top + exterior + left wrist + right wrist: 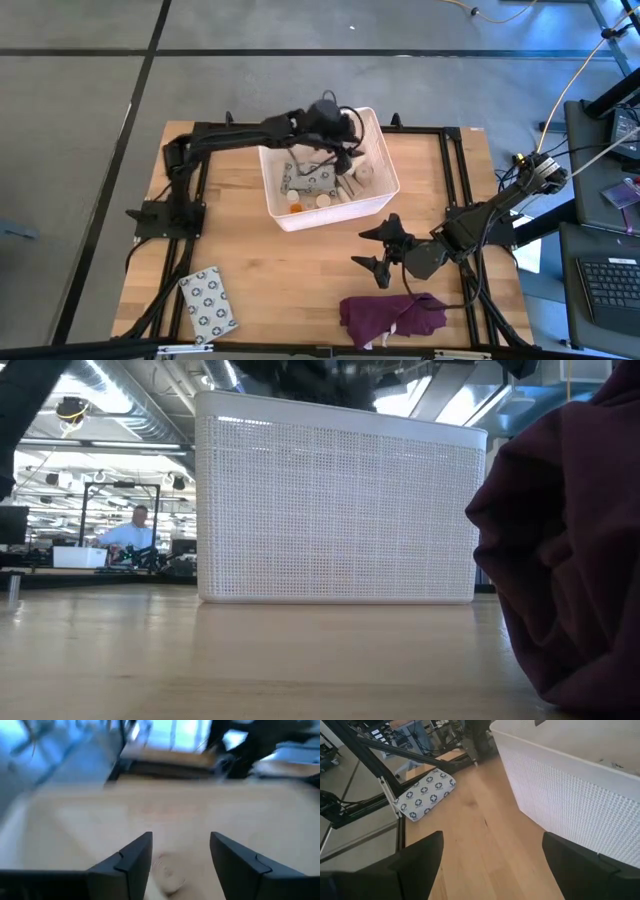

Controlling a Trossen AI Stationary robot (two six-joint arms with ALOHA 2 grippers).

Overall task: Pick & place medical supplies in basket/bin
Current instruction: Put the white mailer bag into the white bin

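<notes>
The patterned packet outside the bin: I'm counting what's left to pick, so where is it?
In the high view the patterned packet lies flat at the table's near-left corner, apart from the white bin and across from the purple cloth.

The right claw (490, 865) is open, with its two dark fingers (422, 857) wide apart over the wooden surface (480, 835). The white bin (570, 785) with its tiny-holed wall stands near one finger. A packet (426, 792) with blue round marks lies farther off by a black frame (390, 795)
</notes>
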